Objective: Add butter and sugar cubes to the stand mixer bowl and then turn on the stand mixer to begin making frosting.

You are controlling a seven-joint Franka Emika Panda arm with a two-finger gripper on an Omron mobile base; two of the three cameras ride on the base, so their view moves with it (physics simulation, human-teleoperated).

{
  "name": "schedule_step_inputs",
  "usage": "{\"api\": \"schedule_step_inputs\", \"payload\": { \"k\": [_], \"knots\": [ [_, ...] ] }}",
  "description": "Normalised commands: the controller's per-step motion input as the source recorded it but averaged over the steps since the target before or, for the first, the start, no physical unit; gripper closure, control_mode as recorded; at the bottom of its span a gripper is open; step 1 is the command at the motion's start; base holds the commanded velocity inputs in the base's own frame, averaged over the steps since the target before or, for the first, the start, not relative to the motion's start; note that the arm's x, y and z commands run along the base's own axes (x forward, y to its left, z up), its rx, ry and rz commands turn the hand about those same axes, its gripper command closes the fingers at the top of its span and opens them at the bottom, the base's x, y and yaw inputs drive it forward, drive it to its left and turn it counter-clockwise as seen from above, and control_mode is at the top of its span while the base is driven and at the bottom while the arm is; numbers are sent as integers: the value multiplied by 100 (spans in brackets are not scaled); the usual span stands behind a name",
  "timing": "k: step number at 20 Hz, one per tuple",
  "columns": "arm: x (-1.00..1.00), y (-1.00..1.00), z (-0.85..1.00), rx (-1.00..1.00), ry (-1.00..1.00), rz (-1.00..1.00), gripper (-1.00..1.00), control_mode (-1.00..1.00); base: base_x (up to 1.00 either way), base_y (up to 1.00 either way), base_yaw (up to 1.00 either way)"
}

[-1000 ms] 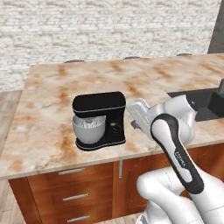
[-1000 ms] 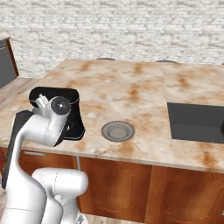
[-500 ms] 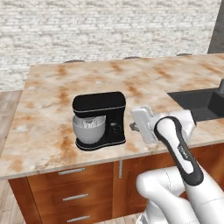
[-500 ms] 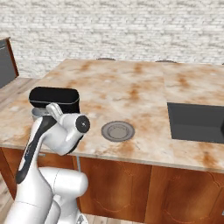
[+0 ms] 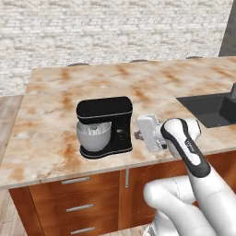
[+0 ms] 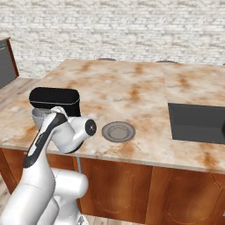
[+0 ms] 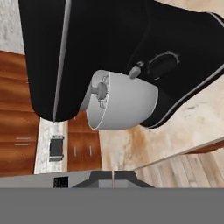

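Pincer (image 5: 137,134): jaws pressed fully together, nothing between them; seen in the left base view at the side of the mixer's neck, near the front edge of the counter (image 5: 55,101), pointing at the machine. In the hand view the two dark tips (image 7: 113,177) sit closed at the bottom, aimed toward the mixer body.

Stand mixer (image 5: 105,125): glossy black, upright near the front edge of the counter, head lowered over the bowl. A round dial (image 7: 162,64) and a small silver lever knob (image 7: 135,72) sit on the side facing the pincer.

Stand mixer bowl (image 5: 93,137): silver-grey, seated on the mixer's base under the head, whisk hub inside; contents cannot be told.

Plate (image 6: 117,131): flat grey, beside the mixer toward the sink, near the front edge.

Sink (image 6: 197,123): dark basin, well apart, toward the far end of the counter.

Step in hand, by judgement: switching the mixer on. Advice: keep the jaws closed and use them as one blunt fingertip; line up squarely on the control before pushing; press along its travel only, lightly, so the mixer does not slide on the counter.
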Motion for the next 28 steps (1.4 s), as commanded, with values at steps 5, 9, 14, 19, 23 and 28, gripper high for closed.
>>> {"api": "schedule_step_inputs", "payload": {
  "k": [5, 9, 14, 19, 23, 28],
  "knots": [
    [23, 35, -15, 0, -5, 1, 100, -100, 0, 0, 0],
    [37, 0, -11, 0, -10, 0, 100, -100, 0, 0, 0],
    [36, 0, -9, 0, -8, 0, 100, -100, 0, 0, 0],
    [39, 0, -4, 0, -6, 0, 100, -100, 0, 0, 0],
    [21, 0, -33, 0, -3, 0, 100, -100, 0, 0, 0],
    [34, 6, -24, 0, -2, 0, 100, -100, 0, 0, 0]
  ]
}}
